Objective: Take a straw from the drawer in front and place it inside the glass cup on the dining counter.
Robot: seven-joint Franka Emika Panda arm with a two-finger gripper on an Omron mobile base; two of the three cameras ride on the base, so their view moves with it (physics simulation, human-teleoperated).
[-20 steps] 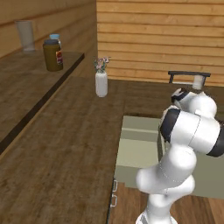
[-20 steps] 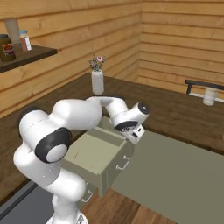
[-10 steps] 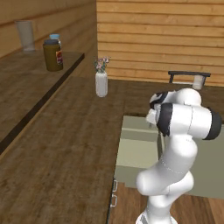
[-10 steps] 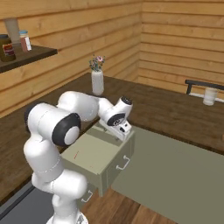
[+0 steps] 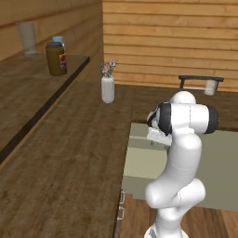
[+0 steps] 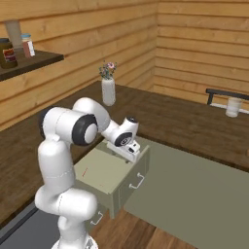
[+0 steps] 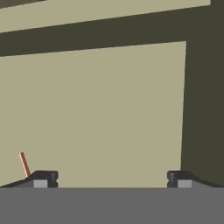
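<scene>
Presently, scene by label:

Gripper (image 6: pixel 134 150): poised over the front end of the open drawer (image 6: pixel 104 172), pointing down into it; in the left base view mostly hidden behind the forearm, just above the drawer's pale floor.

Fingers: spread wide, released, nothing between them; in the hand view two dark tips rising at the bottom, one tip (image 7: pixel 43 178) at left, the other at right, with bare drawer floor between.

Straw (image 7: pixel 24 164): lying flat on the drawer floor, a thin red line; in the hand view just beside the left fingertip, slightly tilted, lower end hidden behind that tip; in the right base view a faint red mark (image 6: pixel 85 171) on the floor toward the near left part of the drawer, apart from the gripper.

Drawer: pulled out from the sage-green cabinet, floor (image 7: pixel 100 113) pale olive, dark shadowed walls along top and right in the hand view; small light handle on the front panel in the right base view.

Glass cup (image 6: pixel 234 106): small whitish tumbler, upright, far right by a dark rail, well apart from the gripper; also at upper right in the left base view (image 5: pixel 211 87).

Vase (image 5: pixel 108 89): white, with flowers, upright on the dark wooden worktop (image 5: pixel 60 158).

Shelf (image 5: pixel 28 88): brown jar (image 5: pixel 56 58) and taller grey glass (image 5: pixel 27 38), both upright.
</scene>
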